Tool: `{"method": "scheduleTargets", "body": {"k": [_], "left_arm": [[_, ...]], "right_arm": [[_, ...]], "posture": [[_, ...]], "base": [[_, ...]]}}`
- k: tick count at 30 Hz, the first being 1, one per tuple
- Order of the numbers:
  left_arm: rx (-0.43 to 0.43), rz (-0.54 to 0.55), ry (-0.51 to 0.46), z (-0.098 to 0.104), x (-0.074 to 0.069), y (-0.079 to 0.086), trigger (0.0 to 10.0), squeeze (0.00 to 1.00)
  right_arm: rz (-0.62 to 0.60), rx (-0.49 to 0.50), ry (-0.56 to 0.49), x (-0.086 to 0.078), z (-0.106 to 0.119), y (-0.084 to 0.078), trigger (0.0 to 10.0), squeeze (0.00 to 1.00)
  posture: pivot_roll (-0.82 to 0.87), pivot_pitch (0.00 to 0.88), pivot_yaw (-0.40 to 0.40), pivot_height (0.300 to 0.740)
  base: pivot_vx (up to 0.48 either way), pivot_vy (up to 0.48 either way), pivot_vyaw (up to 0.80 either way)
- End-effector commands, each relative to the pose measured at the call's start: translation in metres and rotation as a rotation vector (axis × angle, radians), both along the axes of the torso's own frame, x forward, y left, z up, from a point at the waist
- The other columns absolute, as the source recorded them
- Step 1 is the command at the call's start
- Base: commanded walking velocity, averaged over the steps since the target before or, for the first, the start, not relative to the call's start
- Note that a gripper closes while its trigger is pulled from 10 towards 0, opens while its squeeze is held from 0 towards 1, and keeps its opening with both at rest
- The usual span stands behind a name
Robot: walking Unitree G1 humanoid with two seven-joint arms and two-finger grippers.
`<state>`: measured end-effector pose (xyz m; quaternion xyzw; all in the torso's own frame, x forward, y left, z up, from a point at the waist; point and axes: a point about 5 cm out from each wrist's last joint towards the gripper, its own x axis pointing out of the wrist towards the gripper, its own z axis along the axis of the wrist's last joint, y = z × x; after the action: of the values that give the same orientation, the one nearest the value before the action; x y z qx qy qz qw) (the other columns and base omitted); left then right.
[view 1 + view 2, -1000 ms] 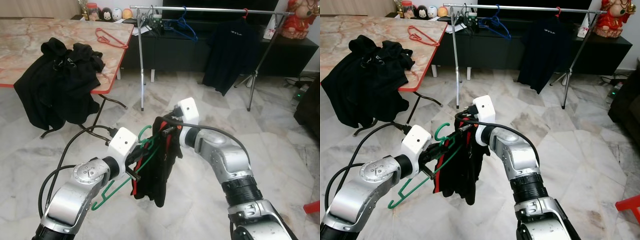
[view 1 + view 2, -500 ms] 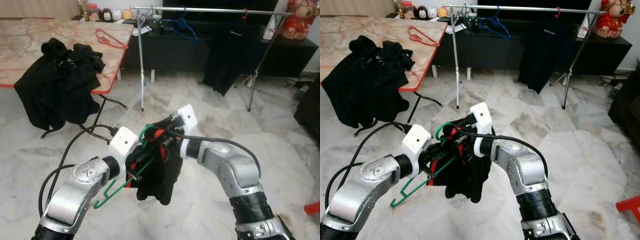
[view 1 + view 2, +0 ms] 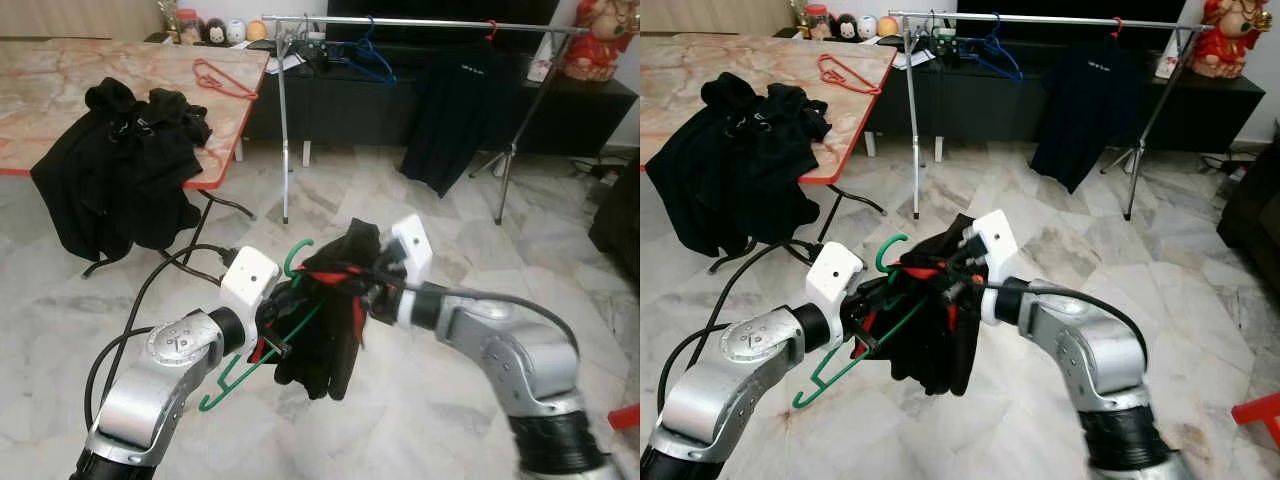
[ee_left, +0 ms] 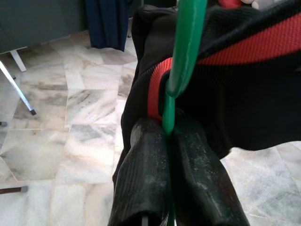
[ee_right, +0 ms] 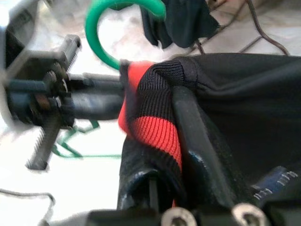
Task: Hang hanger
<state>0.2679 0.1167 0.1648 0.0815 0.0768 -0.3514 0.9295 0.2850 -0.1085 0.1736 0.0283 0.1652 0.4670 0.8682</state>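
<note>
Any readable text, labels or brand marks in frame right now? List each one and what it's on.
None can be read.
Black shirt on the rack: small white chest print, too small to read.
Black garment held by the right claw: blue tag with blurred lettering.

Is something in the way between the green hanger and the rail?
Nothing visible. The green hanger, carrying the black shirt, sits in the left gripper; bare floor lies between it and the rail.

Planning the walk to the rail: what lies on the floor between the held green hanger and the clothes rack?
In the left eye view, bare marble floor separates the green hanger from the clothes rack; nothing lies there.
</note>
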Motion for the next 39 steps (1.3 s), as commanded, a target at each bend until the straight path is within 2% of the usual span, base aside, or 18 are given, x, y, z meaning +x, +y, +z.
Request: {"method": "scheduleTargets", "body": {"k": [1, 6, 11, 13, 17, 19, 22, 26, 29, 34, 39], "left_arm": [[-0.025, 0.011, -0.067, 0.014, 0.003, 0.005, 10.0, 0.00], [-0.035, -0.008, -0.068, 0.015, 0.003, 0.002, 10.0, 0.00], [-0.038, -0.014, -0.069, 0.015, 0.002, 0.000, 10.0, 0.00], [-0.036, -0.008, -0.072, 0.014, 0.002, 0.002, 10.0, 0.00], [-0.041, 0.002, -0.080, 0.015, 0.003, 0.002, 10.0, 0.00], [-0.054, 0.007, -0.092, 0.018, 0.005, 0.001, 10.0, 0.00], [-0.058, -0.012, -0.091, 0.018, 0.004, -0.001, 10.0, 0.00], [-0.054, -0.076, -0.062, 0.015, -0.001, -0.006, 10.0, 0.00], [-0.055, -0.107, -0.044, 0.013, -0.005, -0.008, 10.0, 0.00], [-0.057, -0.116, -0.036, 0.012, -0.007, -0.008, 10.0, 0.00], [-0.060, -0.120, -0.029, 0.010, -0.008, -0.009, 10.0, 0.00]], "right_arm": [[0.052, -0.047, -0.053, -0.006, 0.005, 0.000, 10.0, 0.00], [0.093, -0.125, -0.100, -0.011, 0.006, -0.007, 10.0, 0.00], [0.161, -0.091, -0.126, -0.016, 0.009, -0.007, 10.0, 0.00], [0.230, -0.083, -0.142, -0.026, 0.010, -0.011, 10.0, 0.00], [0.184, -0.121, -0.143, -0.020, 0.005, -0.018, 10.0, 0.00], [0.096, -0.154, -0.149, -0.010, 0.002, -0.024, 10.0, 0.00], [0.031, -0.152, -0.155, -0.002, 0.003, -0.026, 10.0, 0.00], [-0.109, -0.096, -0.185, 0.014, 0.012, -0.028, 10.0, 0.00], [-0.160, -0.064, -0.189, 0.021, 0.015, -0.028, 10.0, 0.00], [-0.159, -0.015, -0.199, 0.023, 0.020, -0.025, 10.0, 0.00], [-0.065, 0.099, -0.186, 0.015, 0.029, -0.016, 10.0, 0.00]], "posture": [[0.01, 0.037, -0.086, 0.716], [0.01, 0.033, -0.085, 0.716], [0.01, 0.027, -0.085, 0.716], [0.01, 0.019, -0.087, 0.716], [0.01, 0.019, -0.087, 0.716], [0.01, 0.004, -0.082, 0.716], [0.01, 0.004, -0.082, 0.716], [0.01, 0.004, -0.082, 0.716], [0.01, 0.004, -0.082, 0.716], [0.01, 0.008, -0.083, 0.716], [0.01, 0.013, -0.086, 0.716]], "base": [[0.000, 0.000, 0.00], [0.000, 0.000, 0.00], [0.000, 0.000, 0.00], [0.000, 0.000, 0.00], [0.000, 0.000, 0.00], [0.000, 0.000, 0.00], [0.000, 0.000, 0.00], [0.000, 0.000, 0.00], [0.000, 0.000, 0.00], [0.000, 0.000, 0.00], [0.000, 0.000, 0.00]]}}
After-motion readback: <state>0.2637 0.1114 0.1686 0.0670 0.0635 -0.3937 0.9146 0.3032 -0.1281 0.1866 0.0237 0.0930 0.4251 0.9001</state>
